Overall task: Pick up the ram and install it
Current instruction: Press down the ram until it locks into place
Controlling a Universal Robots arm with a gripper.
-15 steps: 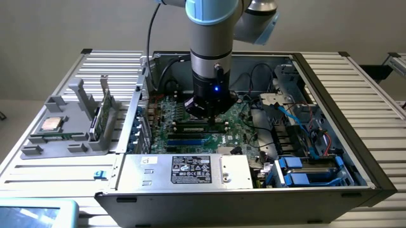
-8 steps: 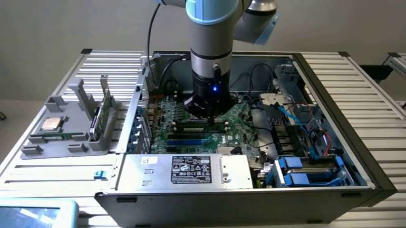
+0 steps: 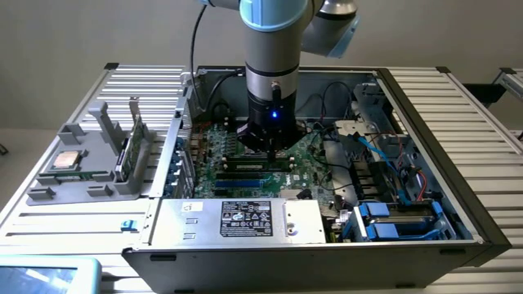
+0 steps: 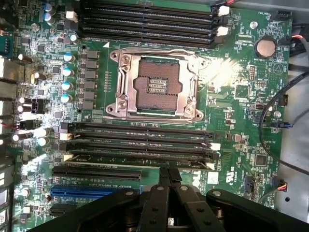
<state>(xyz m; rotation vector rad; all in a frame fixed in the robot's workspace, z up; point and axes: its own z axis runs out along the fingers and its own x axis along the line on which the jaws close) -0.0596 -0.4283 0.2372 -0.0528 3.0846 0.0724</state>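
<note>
Closed on nothing, my gripper (image 4: 168, 180) hangs over the motherboard (image 4: 241, 63) inside the open case (image 3: 245, 269), which rests on a slatted metal table (image 3: 466, 116). Just past my fingertips, the ram (image 4: 140, 158) seems seated in a slot; its chips are hard to make out.

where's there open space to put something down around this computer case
Bare slatted table runs along the case's exterior-view right side. On the exterior view's left, the grey holder takes most room; a strip stays free in front of it. Inside the case it's crowded: motherboard, cables, tool.
</note>
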